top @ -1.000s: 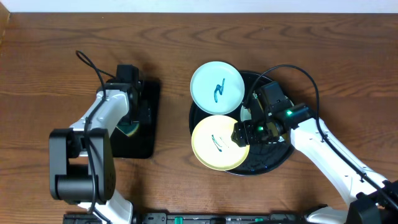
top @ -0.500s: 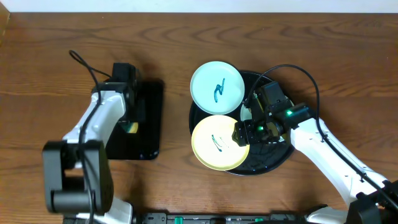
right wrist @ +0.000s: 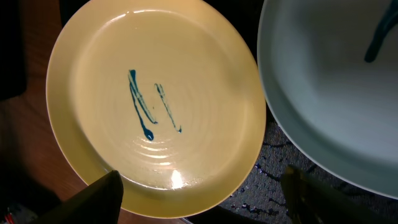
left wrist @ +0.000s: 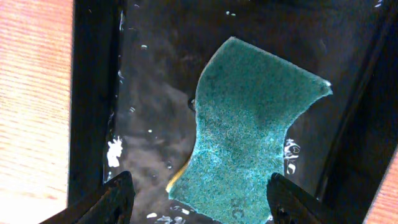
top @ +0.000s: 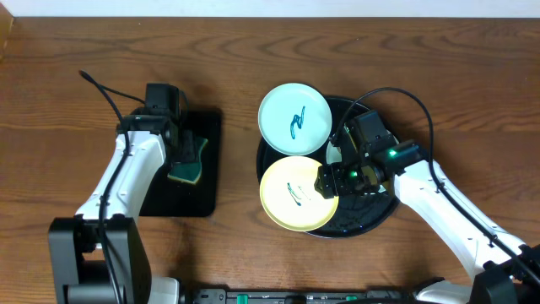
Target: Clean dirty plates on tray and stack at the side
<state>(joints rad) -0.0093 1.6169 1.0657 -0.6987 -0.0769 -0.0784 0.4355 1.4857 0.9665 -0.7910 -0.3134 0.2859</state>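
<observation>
Two claws, both spread wide, neither gripping anything, as I watch from the remote station. The left gripper (left wrist: 202, 190) hangs over the teal sponge (left wrist: 255, 137), its fingers (left wrist: 118, 199) standing apart on either side of the sponge's near end. I cannot tell whether the right-hand finger brushes the sponge's edge. The sponge lies flat, its outline wavy, with a thin yellow layer showing at one lower corner. It rests on the wet floor of the small rectangular black tray (left wrist: 155, 93), which sits on the wooden table (top: 422, 51) well apart from the plates.

The right gripper (right wrist: 204, 186) hovers released above the near rim of the pale yellow plate (right wrist: 155, 106), one finger to each side of that rim and nothing clasped between them. A teal scribble marks the yellow plate's centre. Just beside it, rims meeting, lies the pale mint plate (right wrist: 336, 81), which also carries a teal mark.

From overhead I see both plates on the left part of the round black tray (top: 375, 209), each overhanging its raised rim: the mint one at the far left, the yellow one at the near left. A pale sliver (top: 332, 154) shows beside the right wrist, mostly hidden by the arm. Water beads on the bare tray floor.
</observation>
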